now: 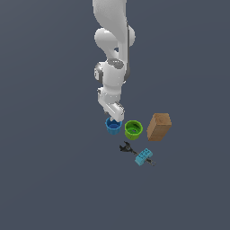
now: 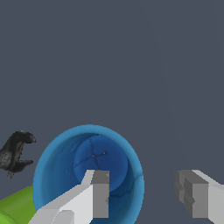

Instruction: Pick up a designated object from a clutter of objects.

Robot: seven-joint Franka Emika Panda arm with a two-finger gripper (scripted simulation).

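Exterior, arm: white Panda reaching down from 12 o'clock, gripper [image 1: 115, 117] right at the blue cup [image 1: 113, 126], hiding its far rim.
Exterior, clutter: green cup [image 1: 133, 130] just beside the blue one at its 3 o'clock, brown block [image 1: 159, 126] further out at 3. Black tool [image 1: 126, 147] at 5 o'clock of the blue cup, light-blue brick [image 1: 143, 157] beyond it.
Wrist, pincer: spread wide, nothing gripped. One finger [image 2: 98, 192] sits over the blue cup's [image 2: 57, 166] opening, the other finger [image 2: 194, 194] outside its wall.
Wrist, neighbours: green cup [image 2: 17, 203] edge against the blue one, black tool [image 2: 15, 152] close by.
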